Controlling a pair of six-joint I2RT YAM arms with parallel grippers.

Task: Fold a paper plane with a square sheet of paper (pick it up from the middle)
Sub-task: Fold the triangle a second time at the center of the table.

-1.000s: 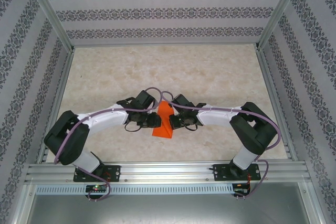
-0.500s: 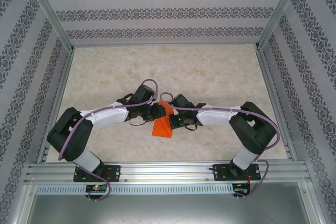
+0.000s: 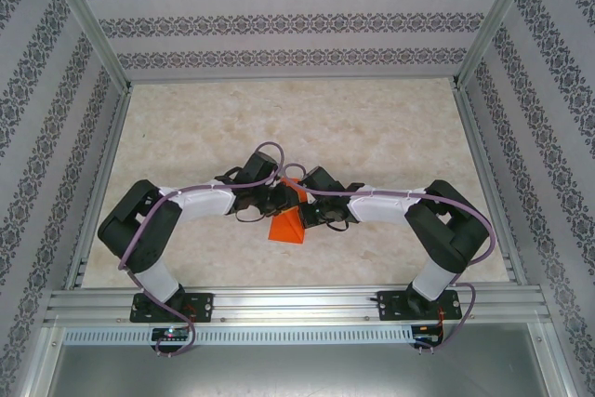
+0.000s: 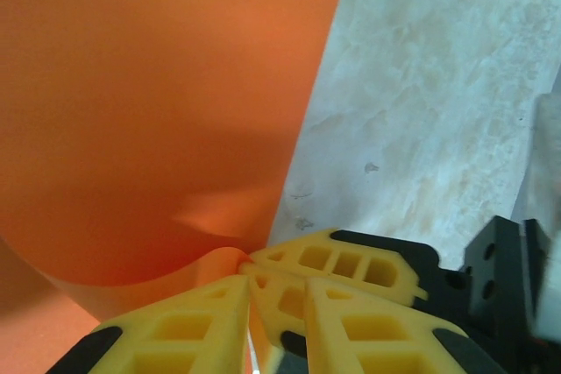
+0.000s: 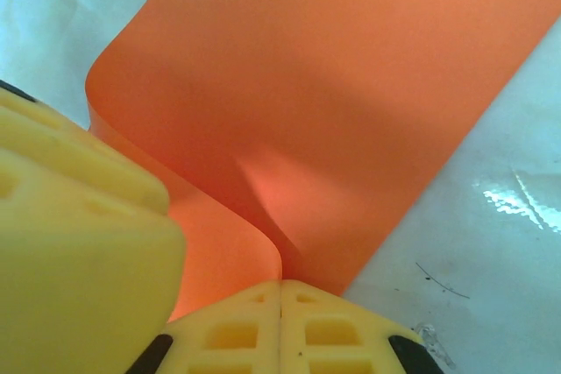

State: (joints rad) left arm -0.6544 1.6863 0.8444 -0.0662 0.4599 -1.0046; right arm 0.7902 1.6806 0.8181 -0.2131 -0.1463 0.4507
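The orange sheet of paper (image 3: 286, 228) is bent into a curl near the table's middle, its lower part spreading toward the near edge. My right gripper (image 3: 303, 207) is shut on a pinched bend of the sheet (image 5: 351, 85), its fingertips (image 5: 254, 321) pressed flat together. My left gripper (image 3: 279, 200) meets it tip to tip. In the left wrist view the paper (image 4: 149, 102) rises ahead, and the left gripper (image 4: 276, 285) stands slightly open, a strip of paper and the right gripper's fingers (image 4: 351, 262) showing in its gap.
Marbled tabletop (image 3: 372, 127) stretches behind and to both sides of the arms. Patterned walls and metal frame rails (image 3: 288, 304) border it. Purple cables (image 3: 270, 151) loop over both wrists.
The left arm has swung inward to the right, bringing its gripper up against the right gripper at the paper. Less of the orange sheet shows from above. The right arm has barely moved.
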